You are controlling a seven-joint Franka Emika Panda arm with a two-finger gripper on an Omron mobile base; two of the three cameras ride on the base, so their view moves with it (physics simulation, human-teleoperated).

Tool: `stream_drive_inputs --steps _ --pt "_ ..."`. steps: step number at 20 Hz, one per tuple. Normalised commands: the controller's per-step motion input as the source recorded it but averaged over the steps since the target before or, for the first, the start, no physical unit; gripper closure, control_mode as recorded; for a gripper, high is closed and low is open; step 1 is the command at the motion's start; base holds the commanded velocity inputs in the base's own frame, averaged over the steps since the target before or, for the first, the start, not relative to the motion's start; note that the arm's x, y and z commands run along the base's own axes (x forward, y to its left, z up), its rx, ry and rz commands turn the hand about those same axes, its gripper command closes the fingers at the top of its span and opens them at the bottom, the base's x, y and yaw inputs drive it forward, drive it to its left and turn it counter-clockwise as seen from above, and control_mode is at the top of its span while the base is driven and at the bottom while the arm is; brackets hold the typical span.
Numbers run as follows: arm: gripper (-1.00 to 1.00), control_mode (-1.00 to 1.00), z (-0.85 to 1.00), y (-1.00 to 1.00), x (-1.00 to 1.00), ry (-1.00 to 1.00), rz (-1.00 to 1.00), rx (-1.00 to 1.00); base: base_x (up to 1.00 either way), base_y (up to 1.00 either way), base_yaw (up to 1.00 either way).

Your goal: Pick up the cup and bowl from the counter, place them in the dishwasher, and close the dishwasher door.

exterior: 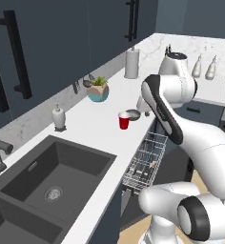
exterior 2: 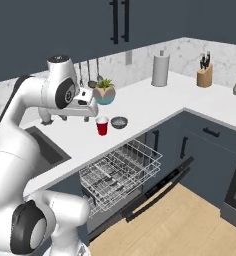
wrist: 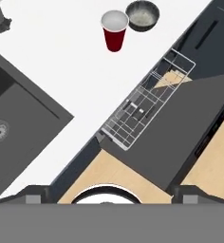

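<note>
Hovering my pincer [exterior 2: 92,107] above the worktop [exterior 2: 145,107], jaws spread wide and empty.
The red cup [exterior 2: 102,126] and grey bowl [exterior 2: 119,122] are sitting side by side near the worktop edge; the dishwasher door [exterior 2: 157,192] is hanging open, wire rack [exterior 2: 121,172] pulled out.

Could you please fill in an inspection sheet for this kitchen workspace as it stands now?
Surface: white counter, plain, with dark sink set in.
Job's things: red cup upright on counter; grey bowl close beside it. Dishwasher door down, wire rack pulled out, nothing seen in it.
Clutter: planter, soap bottle, paper roll, knife block.
Gripper: open, holding nothing; above the counter, short of the cup.
Cables: nothing seen.
Surroundings: dark cabinets, wood floor.
</note>
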Motion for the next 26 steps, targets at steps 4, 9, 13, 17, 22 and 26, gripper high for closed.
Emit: stream_drive_inputs --steps 4,9,13,17,22,26 --pt "-1.0 -1.0 -0.3 -0.27 0.23 -0.01 -0.16 0.04 0.0 0.0 0.0" --pt "-1.0 -1.0 -0.36 -0.47 0.65 0.0 -0.22 0.2 0.0 0.0 0.0" --pt "-1.0 -1.0 0.0 -0.14 0.95 0.0 -0.24 0.22 0.0 0.0 0.0" --pt "-1.0 -1.0 -0.09 0.03 0.92 0.0 -0.22 0.14 0.0 0.0 0.0" --pt "-1.0 -1.0 -0.67 0.12 0.79 0.01 -0.15 0.0 0.0 0.0 0.0" --pt "-1.0 -1.0 -0.72 0.14 0.56 0.0 -0.13 0.04 0.0 0.0 0.0"
